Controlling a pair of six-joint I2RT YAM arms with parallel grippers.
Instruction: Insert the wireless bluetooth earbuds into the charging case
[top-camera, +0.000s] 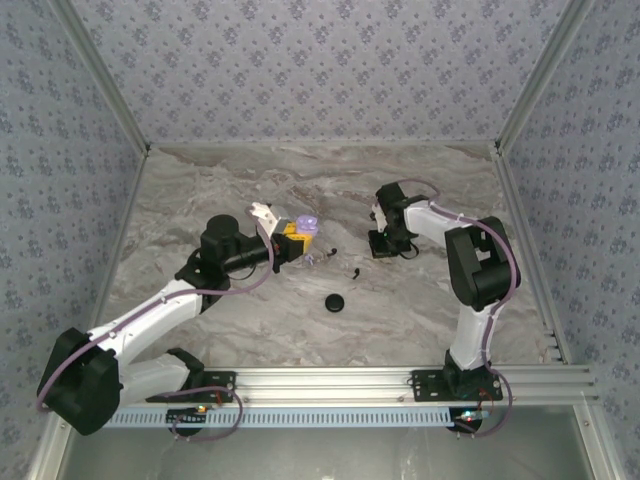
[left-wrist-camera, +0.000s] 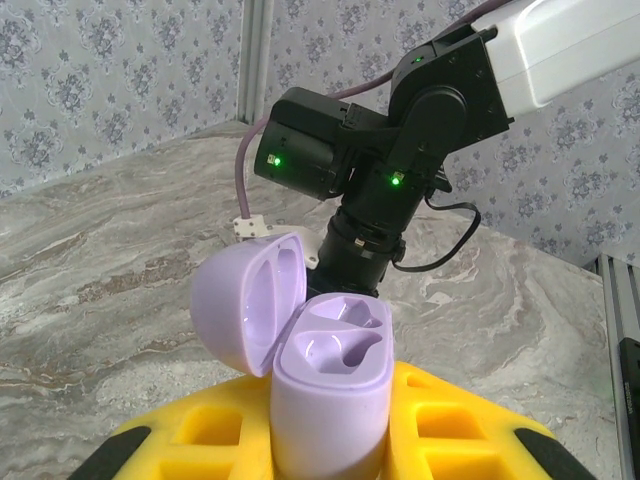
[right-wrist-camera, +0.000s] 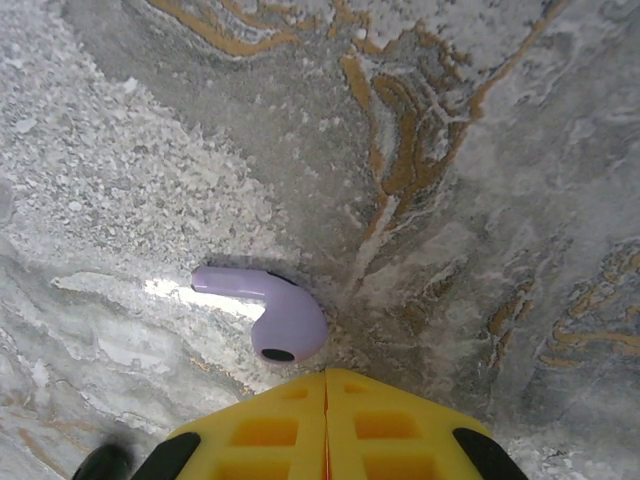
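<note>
Case (left-wrist-camera: 330, 395), lavender, is clamped upright in the left hand (top-camera: 288, 238), lid thrown open, so both wells are bared for loading. Right of the case, a lavender earbud (right-wrist-camera: 282, 322) lies on the desk (right-wrist-camera: 500, 150), just before the right hand (right-wrist-camera: 326, 385), whose fingers are pressed together, empty.

Top cam high behind, whole table (top-camera: 420, 300); L wrist toward right arm (left-wrist-camera: 400, 150); R wrist close, downward.

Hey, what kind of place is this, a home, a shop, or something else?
Probably a robot test cell, not a home: the left arm and right arm bolted to an aluminium rail, a marble-patterned tabletop, and wallpapered panel walls boxing it in.
</note>
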